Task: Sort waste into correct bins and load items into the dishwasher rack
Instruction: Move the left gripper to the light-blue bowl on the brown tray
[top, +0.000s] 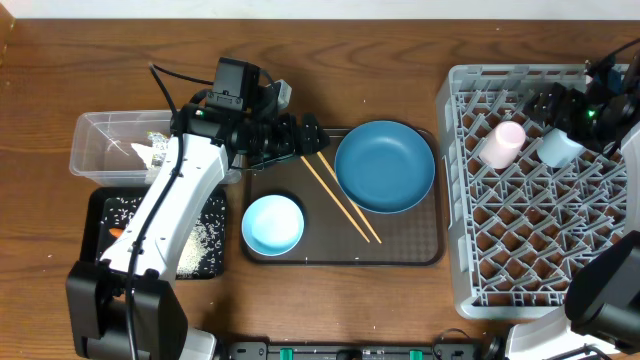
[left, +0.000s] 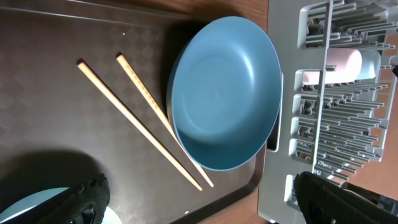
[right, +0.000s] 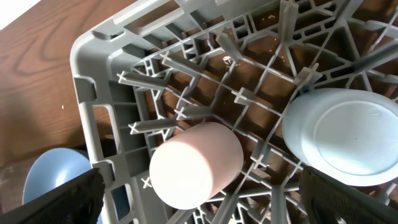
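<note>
The left end effector (top: 312, 138) hung with its fingers wide apart and empty over the brown serving tray (left: 50, 124). It was well above the upper ends of the two chopsticks (left: 143, 118), which lay flat and near-parallel between the pale bowl (top: 272, 223) and the blue plate (left: 227, 93). One stick ran close against the plate's rim, so a closing pinch might have caught only one stick, scraped the tray, or shoved the plate. The right end effector (top: 550, 112), fingers likewise spread and holding nothing, sat low over the rack (top: 520, 270) beside the pink cup (right: 196, 165) and light blue cup (right: 348, 137); a careless lift could have tipped either off its pegs.
</note>
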